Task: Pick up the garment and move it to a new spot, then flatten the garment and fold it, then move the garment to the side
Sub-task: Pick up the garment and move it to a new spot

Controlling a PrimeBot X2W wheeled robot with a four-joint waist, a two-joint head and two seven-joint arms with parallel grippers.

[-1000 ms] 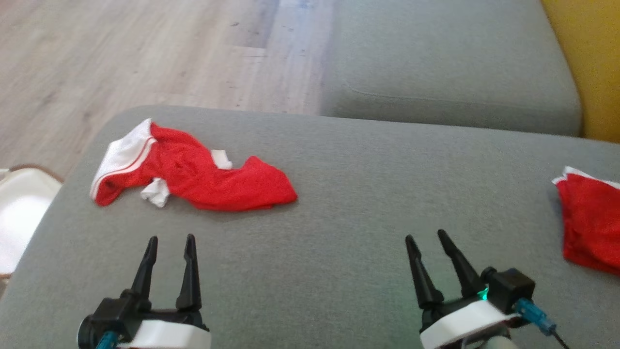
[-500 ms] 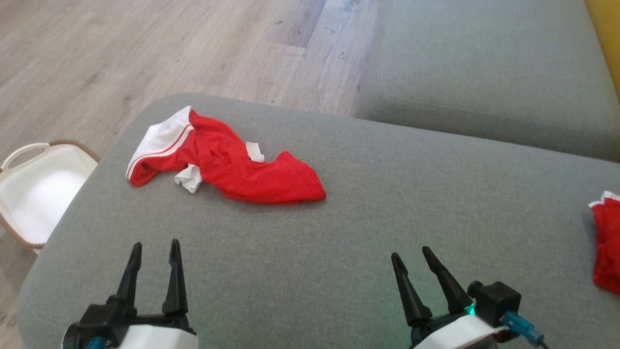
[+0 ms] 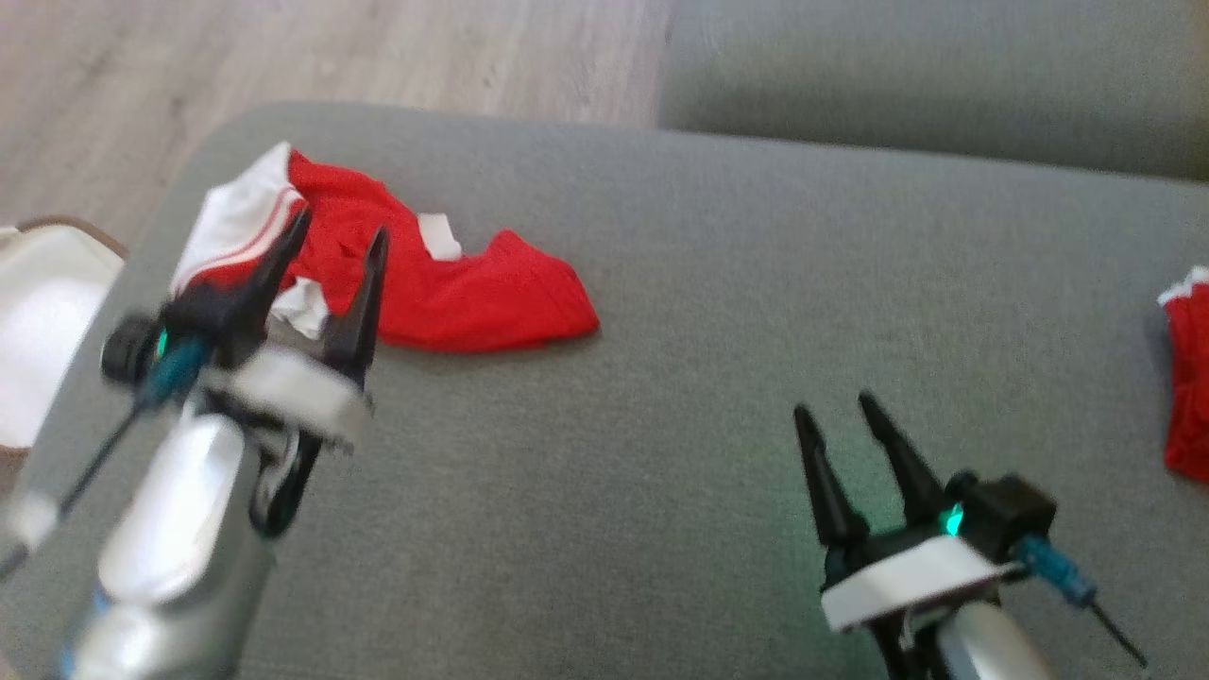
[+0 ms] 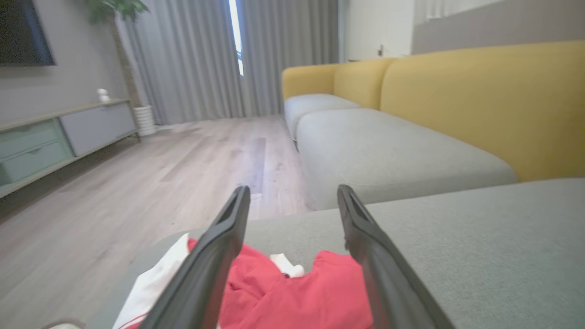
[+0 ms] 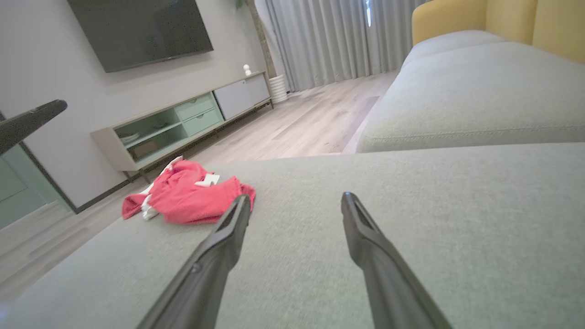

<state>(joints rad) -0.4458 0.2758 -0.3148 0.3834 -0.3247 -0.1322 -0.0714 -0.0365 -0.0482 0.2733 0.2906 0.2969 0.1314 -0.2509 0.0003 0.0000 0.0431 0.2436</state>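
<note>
Fingers (image 3: 359, 302) of my left gripper (image 3: 342, 224) stand spread wide with nothing between them, poised over the near edge of the red shorts (image 3: 472, 293). My right gripper (image 3: 833, 403) is just as wide and just as empty, over the near right part of the grey sofa cushion (image 3: 661, 444), well apart from the shorts. The shorts lie crumpled toward the cushion's far left corner, white waistband nearest the cushion's left edge.

I judge the pick-up is not yet made, and several things could spoil it. The heap is bunched, so closing on it may catch one loose layer and leave the rest dragging. Coming down too deep would drive my tips into the cushion's fabric. Because the shorts sit close to the cushion's left edge, a nudge could push them off toward the white basket (image 3: 38, 321) beside it. Another red garment (image 3: 1188, 397) lies at the cushion's right edge; it is not my target.
</note>
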